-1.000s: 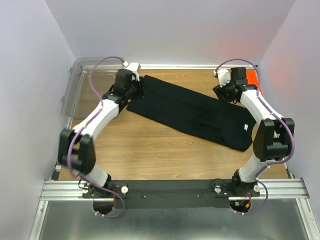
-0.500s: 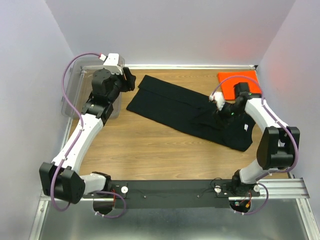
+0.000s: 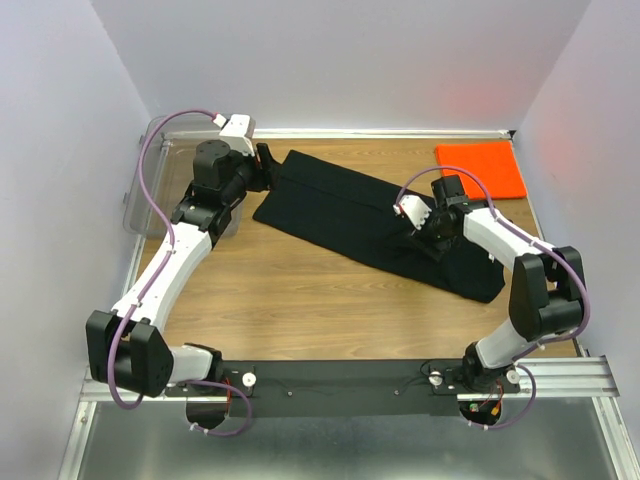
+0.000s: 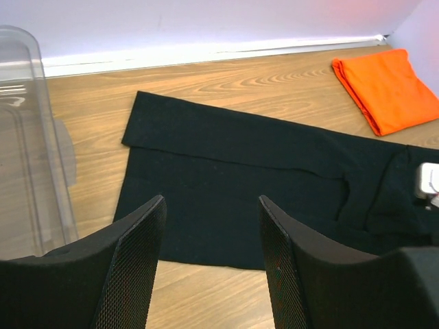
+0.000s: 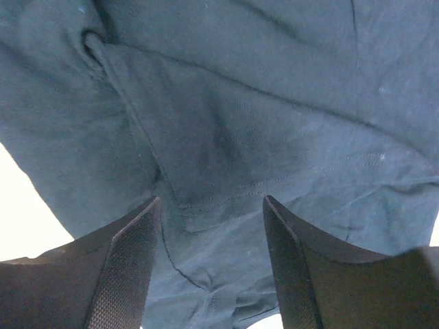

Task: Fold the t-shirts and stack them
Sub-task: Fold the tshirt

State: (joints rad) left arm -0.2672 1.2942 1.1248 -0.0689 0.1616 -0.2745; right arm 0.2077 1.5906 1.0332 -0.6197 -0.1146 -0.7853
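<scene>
Black t-shirt half-folded, diagonal mid-table | orange t-shirt folded, far right | left gripper, right gripper both spread, empty | advice: right pinches sleeve hem squarely; left steadies far-left end

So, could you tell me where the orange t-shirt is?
In the top view, the orange t-shirt lies folded in the table's far right corner, just beyond the black t-shirt and right end effector.
</scene>
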